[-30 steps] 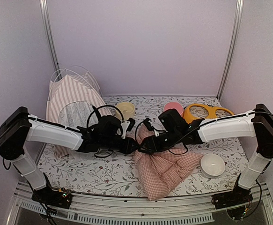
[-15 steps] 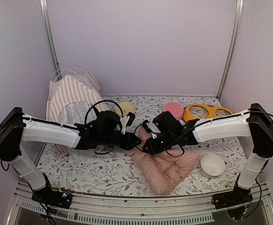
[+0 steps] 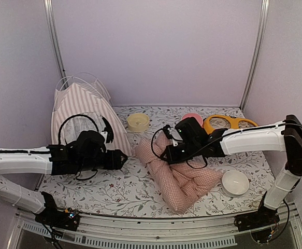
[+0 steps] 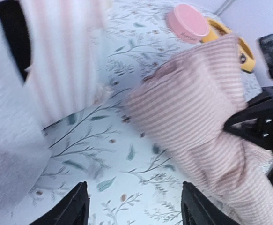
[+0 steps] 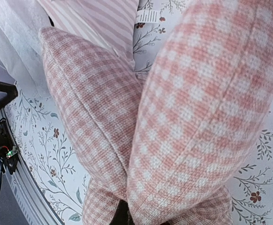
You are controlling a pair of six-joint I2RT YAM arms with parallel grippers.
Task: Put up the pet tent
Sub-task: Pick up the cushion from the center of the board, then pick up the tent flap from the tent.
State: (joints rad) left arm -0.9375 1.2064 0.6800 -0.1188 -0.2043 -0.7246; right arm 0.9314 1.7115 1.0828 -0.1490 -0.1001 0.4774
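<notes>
Right claw (image 3: 167,154) clenched on the checked cushion (image 3: 184,179), bunching it up off the table (image 3: 106,191). It's bound for the tent (image 3: 81,111), I'd guess, which stands far left. Left claw (image 3: 120,158) spread wide, empty, hovering between tent and cushion.

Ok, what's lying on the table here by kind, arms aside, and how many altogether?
Pet tent: 1
Checked cushion: 1
Dishes: 3 (cream dish, pink dish, white dish)
Orange double feeder: 1
Total: 6
</notes>
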